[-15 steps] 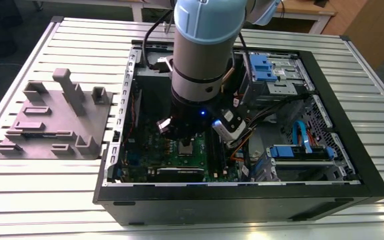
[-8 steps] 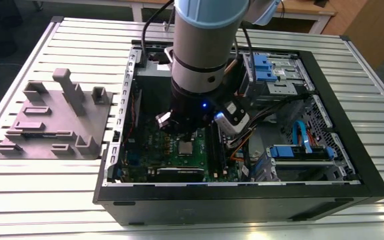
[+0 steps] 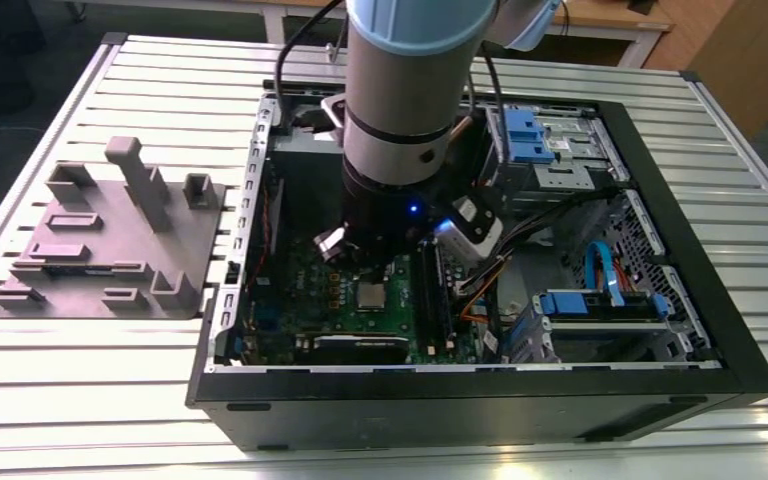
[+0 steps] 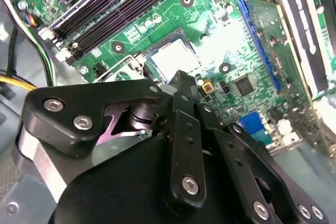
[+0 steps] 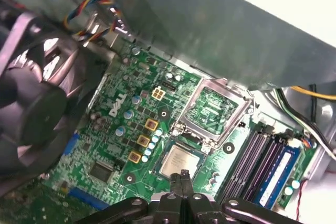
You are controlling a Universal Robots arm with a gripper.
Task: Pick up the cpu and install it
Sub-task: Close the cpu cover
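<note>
From the exterior view, I have the arm reaching down into the open computer case point(image 3: 704, 330), which lies on the slatted metal table point(image 3: 131, 400); the gripper point(image 3: 373, 262) hangs low over the green motherboard point(image 3: 297, 310), and just below it, near the middle of the frame, I can see the cpu point(image 3: 372, 294) lying flat on the board. A grey moulded fixture point(image 3: 104, 245) sits on the table at the exterior view's left, close beside the case. In the second wrist view my gripper point(image 4: 181, 80) fills the lower half of the picture, its fingertips brought together with no gap and nothing between them, and the cpu point(image 4: 176, 59) shines just beyond the tips. In the first wrist view the gripper point(image 5: 182, 176) has its tips pressed together just beside the cpu point(image 5: 178, 162), with the open socket frame point(image 5: 212, 107) next to it and a black fan point(image 5: 31, 98) at the frame's left.
</note>
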